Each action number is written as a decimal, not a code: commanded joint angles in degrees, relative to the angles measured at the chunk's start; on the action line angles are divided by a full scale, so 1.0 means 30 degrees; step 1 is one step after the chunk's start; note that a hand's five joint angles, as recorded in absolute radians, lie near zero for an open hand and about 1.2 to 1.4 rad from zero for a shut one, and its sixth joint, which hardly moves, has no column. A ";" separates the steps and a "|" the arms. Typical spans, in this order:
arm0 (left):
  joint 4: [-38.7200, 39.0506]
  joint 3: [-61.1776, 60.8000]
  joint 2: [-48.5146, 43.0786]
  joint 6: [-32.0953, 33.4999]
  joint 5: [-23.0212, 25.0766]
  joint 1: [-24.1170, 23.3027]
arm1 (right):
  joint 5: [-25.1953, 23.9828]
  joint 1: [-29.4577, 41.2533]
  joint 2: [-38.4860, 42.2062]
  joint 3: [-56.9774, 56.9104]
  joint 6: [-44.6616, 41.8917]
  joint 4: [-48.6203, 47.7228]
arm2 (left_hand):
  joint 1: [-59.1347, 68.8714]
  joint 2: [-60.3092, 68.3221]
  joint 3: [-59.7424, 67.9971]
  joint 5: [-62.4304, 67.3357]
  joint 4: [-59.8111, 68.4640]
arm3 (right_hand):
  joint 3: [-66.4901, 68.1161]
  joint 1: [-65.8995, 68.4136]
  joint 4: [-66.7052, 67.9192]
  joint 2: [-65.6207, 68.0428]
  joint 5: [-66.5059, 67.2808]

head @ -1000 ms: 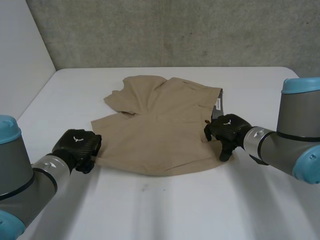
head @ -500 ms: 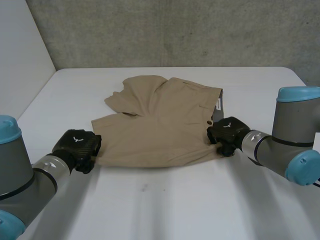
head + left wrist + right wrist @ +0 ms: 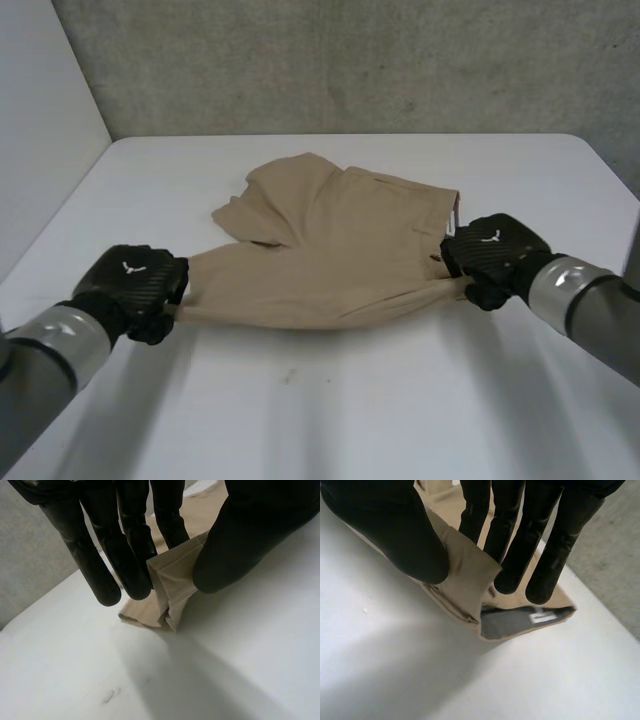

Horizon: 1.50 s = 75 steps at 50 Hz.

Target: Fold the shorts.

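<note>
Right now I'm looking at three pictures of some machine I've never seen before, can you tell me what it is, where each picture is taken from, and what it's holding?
It is a robot with two grey arms, each ending in a black mechanical hand. The wide picture looks down from a camera between the arms at a white table, where a pair of tan cloth shorts lies. The other two come from cameras on the wrists, looking along each palm. The left hand pinches one near corner of the shorts between thumb and fingers; the right hand pinches the other near corner, by the waistband with its grey lining. The near edge is stretched between them.
</note>
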 commanded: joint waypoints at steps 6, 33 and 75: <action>-0.3280 0.0031 0.6691 -0.0098 0.0625 -0.0054 | 0.0120 -0.0853 -0.6371 0.1533 -0.1500 0.2578 | 0.5136 0.3837 0.3909 0.4970 0.3773 | 0.4368 1.1046 0.3912 0.4271 0.4854; -0.0909 0.1114 0.0073 -0.0128 0.0479 -0.0084 | -0.0290 -0.1030 -0.3151 0.2673 0.4237 0.2993 | 0.5136 0.3837 0.3909 0.4970 0.3773 | -0.7436 -0.0759 -0.7893 -0.7534 -0.6950; 0.0382 0.1291 -0.0690 -0.0157 0.0420 0.0063 | 0.2200 0.4098 0.0014 0.8183 0.5326 -0.7614 | 0.5136 0.3837 0.3909 0.4970 0.3773 | 0.4368 1.1046 0.3912 0.4271 0.4854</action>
